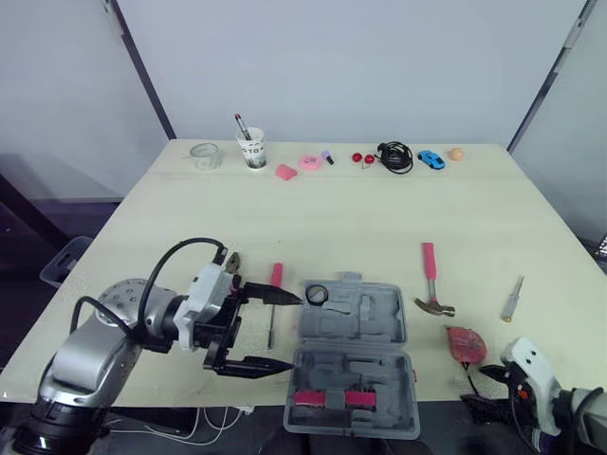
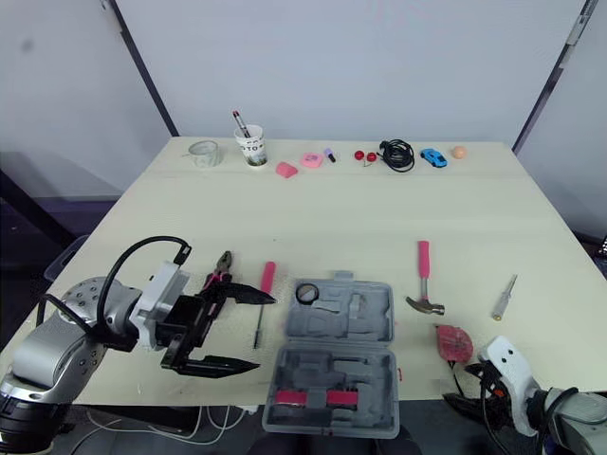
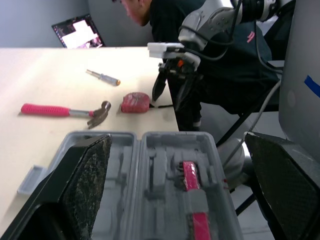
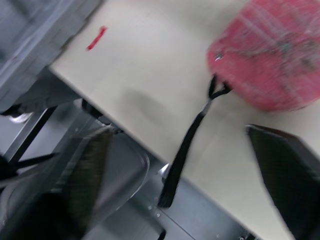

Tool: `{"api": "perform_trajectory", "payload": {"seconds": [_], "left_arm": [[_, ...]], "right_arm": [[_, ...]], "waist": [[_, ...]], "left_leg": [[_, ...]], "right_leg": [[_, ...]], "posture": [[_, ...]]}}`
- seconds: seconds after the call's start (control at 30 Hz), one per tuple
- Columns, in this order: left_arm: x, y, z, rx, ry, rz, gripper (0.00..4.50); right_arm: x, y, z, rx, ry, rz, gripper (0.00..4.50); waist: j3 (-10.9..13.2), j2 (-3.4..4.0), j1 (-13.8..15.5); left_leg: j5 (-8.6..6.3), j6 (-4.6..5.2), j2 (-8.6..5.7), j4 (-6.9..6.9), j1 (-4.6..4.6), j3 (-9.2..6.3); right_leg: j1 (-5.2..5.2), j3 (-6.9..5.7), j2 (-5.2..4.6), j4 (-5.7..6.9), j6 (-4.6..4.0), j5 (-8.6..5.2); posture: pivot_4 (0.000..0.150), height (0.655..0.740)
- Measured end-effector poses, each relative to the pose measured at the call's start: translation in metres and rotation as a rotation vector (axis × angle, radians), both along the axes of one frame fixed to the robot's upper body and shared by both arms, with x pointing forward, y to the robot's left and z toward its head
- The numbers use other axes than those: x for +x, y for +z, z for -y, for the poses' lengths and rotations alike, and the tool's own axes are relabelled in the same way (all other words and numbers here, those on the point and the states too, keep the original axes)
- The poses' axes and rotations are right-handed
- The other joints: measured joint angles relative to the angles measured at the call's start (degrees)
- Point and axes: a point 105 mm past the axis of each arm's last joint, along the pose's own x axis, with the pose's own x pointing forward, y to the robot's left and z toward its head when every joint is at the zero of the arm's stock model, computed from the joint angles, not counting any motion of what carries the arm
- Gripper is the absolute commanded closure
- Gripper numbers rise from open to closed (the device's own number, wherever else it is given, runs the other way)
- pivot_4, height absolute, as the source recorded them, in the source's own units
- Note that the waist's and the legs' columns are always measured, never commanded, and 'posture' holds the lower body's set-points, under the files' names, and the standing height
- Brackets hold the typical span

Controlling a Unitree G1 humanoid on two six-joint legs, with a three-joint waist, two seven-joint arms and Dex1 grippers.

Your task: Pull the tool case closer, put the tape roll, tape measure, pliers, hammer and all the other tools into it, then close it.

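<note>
The grey tool case point(image 1: 351, 351) lies open at the table's front edge, with a pink-handled tool in its near half. A black tape roll point(image 1: 317, 294) rests at its far left corner. My left gripper point(image 1: 296, 332) is open just left of the case, holding nothing. Pliers point(image 2: 218, 275) and a pink-handled screwdriver point(image 1: 274, 303) lie beside it. Right of the case are the pink-handled hammer point(image 1: 432, 280), the red tape measure point(image 1: 466, 343) and a small screwdriver point(image 1: 512, 300). My right gripper point(image 1: 479, 391) is open at the table's front edge, just short of the tape measure point(image 4: 270, 60) and its black strap point(image 4: 185, 145).
Along the far edge stand a glass jar point(image 1: 205, 155), a paper cup with pens point(image 1: 251, 149), pink bits, a black cable point(image 1: 395, 156), a blue toy car point(image 1: 431, 159) and an orange ball. A person point(image 3: 150, 15) sits past the table's right side.
</note>
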Motion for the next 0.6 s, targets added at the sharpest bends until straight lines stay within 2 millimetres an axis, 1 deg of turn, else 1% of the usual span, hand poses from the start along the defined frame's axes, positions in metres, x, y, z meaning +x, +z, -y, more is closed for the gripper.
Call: {"api": "perform_trajectory", "payload": {"seconds": [0.1,0.13,0.23,0.27,0.3,0.43,0.53,0.6], "left_arm": [[0.0,0.001,-0.002,-0.002,0.009,0.004,0.0],[-0.001,0.001,-0.003,-0.001,0.007,0.001,0.0],[-0.001,0.001,-0.003,-0.002,0.005,0.0,0.0],[-0.002,0.001,-0.002,-0.002,0.002,0.002,0.0],[-0.002,0.001,-0.002,-0.002,0.001,0.002,0.0],[-0.002,0.003,-0.001,-0.004,-0.003,0.012,0.0],[-0.002,0.004,-0.001,-0.008,0.0,0.013,0.0],[-0.002,0.005,0.0,-0.012,-0.003,0.016,0.0]], "right_arm": [[-0.003,0.008,0.001,0.01,0.075,0.058,0.08],[-0.001,0.018,-0.003,0.026,0.149,0.139,0.08],[0.005,0.025,-0.001,0.034,0.208,0.201,0.08],[0.014,0.032,0.001,0.031,0.249,0.257,0.08],[0.015,0.033,0.002,0.03,0.25,0.262,0.08],[0.04,0.043,0.006,0.026,0.342,0.364,0.08],[0.045,0.041,0.006,0.023,0.395,0.373,0.08],[0.058,0.043,0.007,0.024,0.423,0.382,0.08]], "waist": [[0.01,-0.01,0.01],[0.02,-0.03,-0.01],[0.02,-0.03,-0.11],[0.05,-0.05,-0.05],[0.05,-0.04,-0.04],[0.09,-0.05,-0.11],[0.1,-0.04,0.13],[0.16,0.05,0.02]], "left_leg": [[0.0,0.0,0.0,0.0,0.0,0.01],[0.0,0.0,0.0,0.0,0.02,0.01],[0.0,0.0,0.0,0.01,0.04,0.04],[0.0,0.0,0.01,0.02,0.04,0.03],[0.0,0.0,0.0,0.02,0.03,0.04],[0.0,0.0,0.0,0.05,0.08,0.06],[0.0,0.0,0.0,0.02,0.06,0.0],[0.0,0.0,-0.01,0.04,0.07,0.08]], "right_leg": [[0.0,0.0,-0.01,0.0,0.07,-0.04],[0.01,0.0,0.0,0.01,0.07,-0.04],[0.01,0.0,0.0,0.01,0.06,-0.03],[0.01,0.0,0.01,0.02,-0.07,0.04],[0.01,0.0,0.0,0.02,-0.06,0.04],[0.03,0.01,0.0,0.04,-0.07,0.05],[0.04,-0.03,0.02,0.04,-0.08,0.05],[0.04,0.01,0.0,0.04,-0.07,0.06]], "posture": [[0.15,0.74],[0.15,0.74],[0.15,0.74],[0.15,0.74],[0.15,0.74],[0.15,0.74],[0.15,0.74],[0.15,0.74]]}}
